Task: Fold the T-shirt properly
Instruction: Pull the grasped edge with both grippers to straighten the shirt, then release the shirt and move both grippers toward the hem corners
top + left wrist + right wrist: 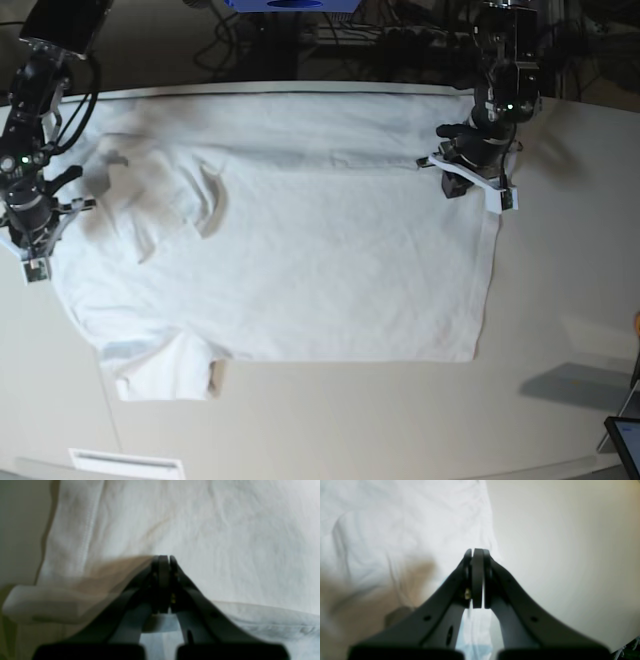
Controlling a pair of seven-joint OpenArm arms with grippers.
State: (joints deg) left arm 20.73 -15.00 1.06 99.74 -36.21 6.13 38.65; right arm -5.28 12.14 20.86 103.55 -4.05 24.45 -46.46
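Note:
The white T-shirt lies spread across the off-white table, its sleeves toward the left in the base view. My left gripper sits at the shirt's far right corner by the hem. In the left wrist view it is shut, with a fold of the T-shirt stretched away from its tips. My right gripper is at the shirt's left edge. In the right wrist view it is shut at the edge of the T-shirt, with cloth showing between the fingers below the tips.
Bare tabletop lies beside the right gripper. Dark cables and equipment run behind the table's far edge. A dark device sticks in at the lower right corner. A white label lies near the front edge.

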